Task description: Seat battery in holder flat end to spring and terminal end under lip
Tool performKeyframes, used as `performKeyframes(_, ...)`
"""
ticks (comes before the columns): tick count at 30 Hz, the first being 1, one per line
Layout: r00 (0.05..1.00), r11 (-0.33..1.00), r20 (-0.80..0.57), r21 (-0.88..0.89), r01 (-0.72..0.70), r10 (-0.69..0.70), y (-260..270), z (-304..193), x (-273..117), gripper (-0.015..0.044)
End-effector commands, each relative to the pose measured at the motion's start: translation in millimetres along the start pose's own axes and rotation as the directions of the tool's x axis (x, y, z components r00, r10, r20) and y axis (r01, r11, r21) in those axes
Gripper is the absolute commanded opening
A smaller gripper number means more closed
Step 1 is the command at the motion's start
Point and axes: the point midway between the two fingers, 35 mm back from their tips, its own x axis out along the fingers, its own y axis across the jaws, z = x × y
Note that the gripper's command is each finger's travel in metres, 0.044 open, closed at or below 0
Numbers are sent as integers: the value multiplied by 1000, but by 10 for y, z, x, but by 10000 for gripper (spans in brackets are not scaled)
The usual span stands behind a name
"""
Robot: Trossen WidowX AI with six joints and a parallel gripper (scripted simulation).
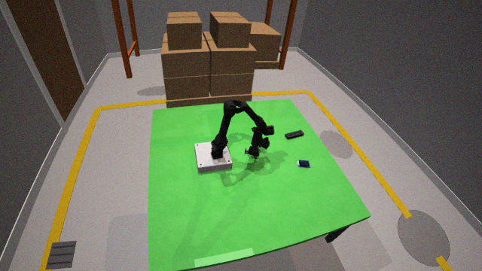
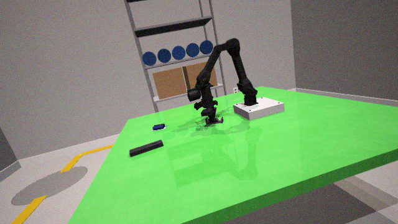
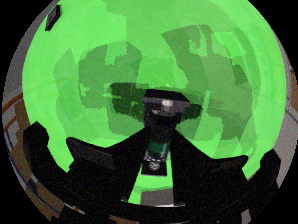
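My gripper (image 1: 254, 153) (image 2: 214, 120) (image 3: 160, 131) points down low over the green table, in front of the white arm base, and is shut on the battery. The battery (image 3: 163, 120) shows as a dark cylinder between the fingers in the wrist view, with a bright metallic spot at its far end. The black holder (image 3: 154, 172) is directly below and around it, one dark end wall beyond the fingers and the other nearer the camera. The fingers hide the middle. How deep or how level the battery sits, and whether it touches the spring or lip, I cannot tell.
A black bar (image 1: 294, 135) (image 2: 146, 148) (image 3: 53, 18) lies on the table away from the gripper. A small blue and black object (image 1: 303, 163) (image 2: 158, 127) lies near it. The white arm base (image 1: 203, 159) (image 2: 267, 109) stands behind the gripper.
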Motion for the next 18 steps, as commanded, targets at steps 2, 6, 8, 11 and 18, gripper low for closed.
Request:
performKeyframes(2, 1000, 1000, -1, -3, -1, 1, 4, 6, 0, 73)
performKeyframes(6, 1000, 1000, -3, -3, 0, 0, 5, 8, -1, 73)
performKeyframes(8, 1000, 1000, -3, -3, 0, 0, 5, 8, -1, 73)
performKeyframes(11, 1000, 1000, -3, -3, 0, 0, 5, 8, -1, 125)
performKeyframes(18, 1000, 1000, -3, -2, 0, 0, 3, 7, -43, 175)
